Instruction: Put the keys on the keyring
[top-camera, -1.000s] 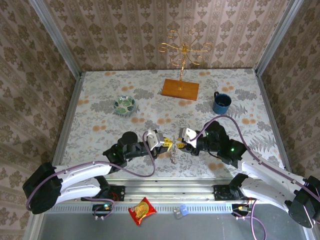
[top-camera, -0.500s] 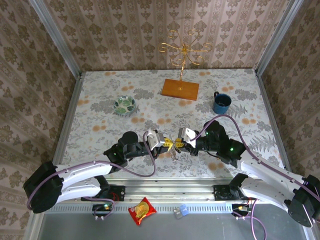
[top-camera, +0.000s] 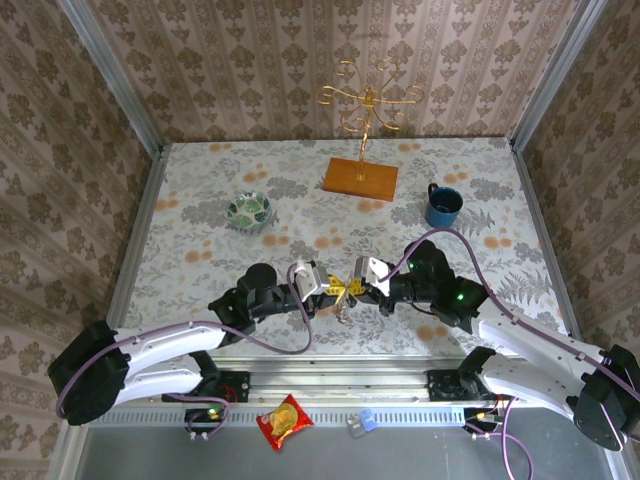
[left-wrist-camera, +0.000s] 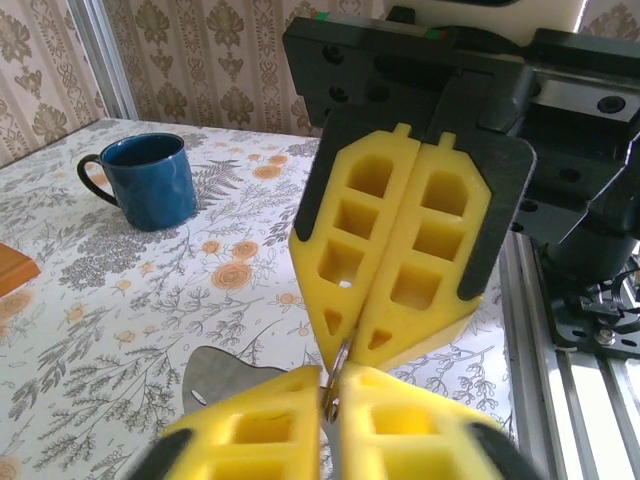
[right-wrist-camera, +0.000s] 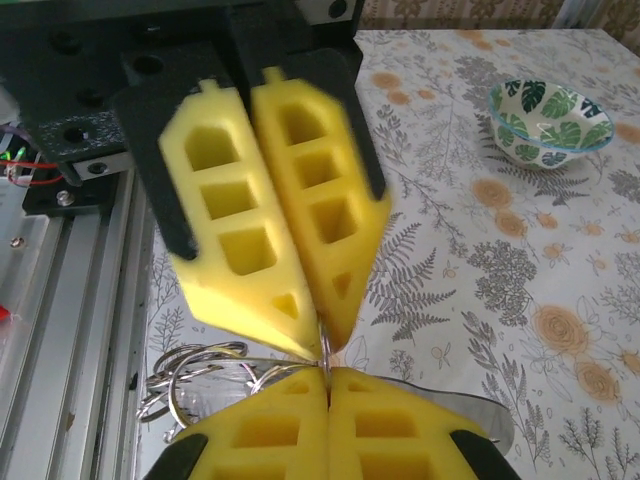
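My two grippers meet tip to tip above the near middle of the table, the left gripper (top-camera: 335, 287) facing the right gripper (top-camera: 355, 288). Both are shut on the same thin metal ring of the keyring (left-wrist-camera: 336, 379), which stands on edge between the yellow pads. In the right wrist view that ring (right-wrist-camera: 325, 352) is pinched where my right gripper (right-wrist-camera: 327, 382) meets the left one (right-wrist-camera: 322, 343). A bundle of wire rings (right-wrist-camera: 185, 385) and a flat grey metal piece (right-wrist-camera: 460, 405) hang from it. I cannot tell whether that piece is one of the keys.
A blue mug (top-camera: 443, 205) stands at the back right and a patterned bowl (top-camera: 249, 210) at the back left. The gold wire stand on its wooden base (top-camera: 361, 178) is at the back middle. A red snack packet (top-camera: 284, 420) lies beyond the near rail.
My right gripper has edged left and closed onto the ring at the left gripper's tips. The hanging bundle has shifted slightly under them.
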